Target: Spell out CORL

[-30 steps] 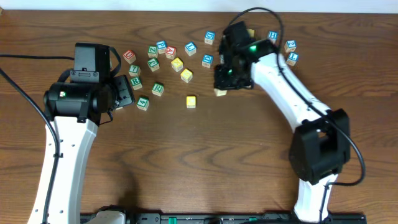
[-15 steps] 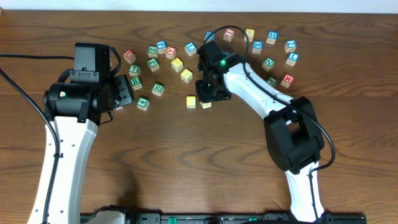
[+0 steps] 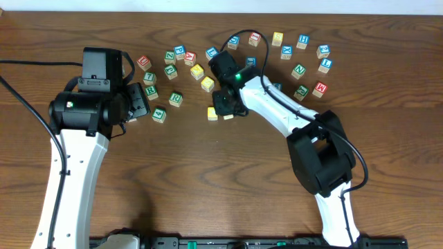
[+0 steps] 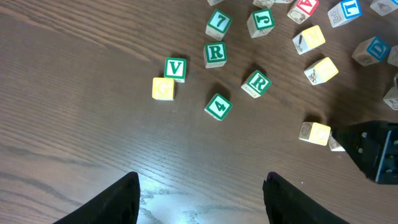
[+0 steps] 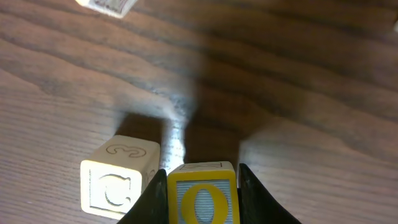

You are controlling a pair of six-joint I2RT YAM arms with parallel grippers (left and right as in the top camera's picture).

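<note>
Brown wood makes up the surface (image 3: 208, 180). The right hand (image 5: 202, 186) is clamped on the O block (image 5: 201, 204) and holds it low, just beside the C block (image 5: 118, 182), so the word can start. The left hand (image 4: 202, 202) hangs with its fingers apart and holds nothing. A green R block (image 4: 256, 83) and a blue L block (image 4: 350, 9) sit among the other blocks (image 3: 302, 41). Bare wood lies past the O, so nothing blocks the next letter.

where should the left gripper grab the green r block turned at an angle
Come straight down and pinch two opposite side faces of the R block. It lies flat but turned diagonally, so the left gripper would likely need to rotate to match. The 4 block sits apart, leaving finger room.
</note>
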